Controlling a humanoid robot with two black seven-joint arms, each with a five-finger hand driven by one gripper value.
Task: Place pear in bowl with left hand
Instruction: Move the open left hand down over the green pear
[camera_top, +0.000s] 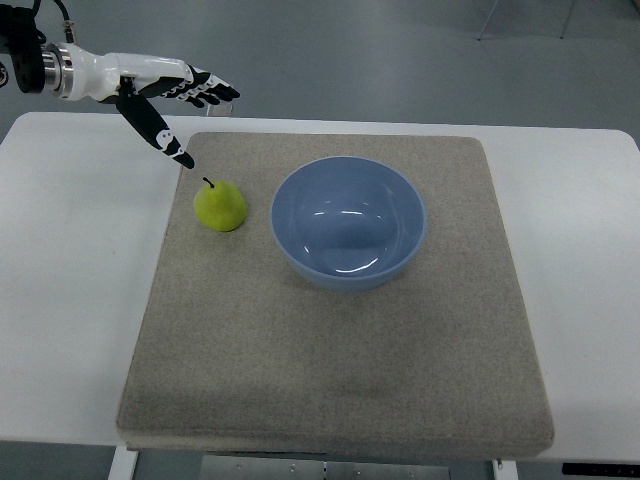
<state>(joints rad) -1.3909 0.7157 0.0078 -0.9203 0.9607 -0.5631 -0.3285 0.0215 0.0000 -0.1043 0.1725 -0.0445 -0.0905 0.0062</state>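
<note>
Grey mat (330, 350) over a white table (70, 260) is my workspace. My left hand (170, 100) hangs spread wide, holding nothing, just up-left of the pear (220, 206), which sits on the mat just left of the blue bowl (349, 222). I'd lower over the pear and wrap its fat belly. Its stem points up-left toward the hand, long axis tilted that way.

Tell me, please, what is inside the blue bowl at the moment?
Nothing: the blue bowl is empty, showing only its glossy inner surface with light reflections. The pear sits outside it on the grey mat, to its left. The mat beneath the bowl is covered.
</note>
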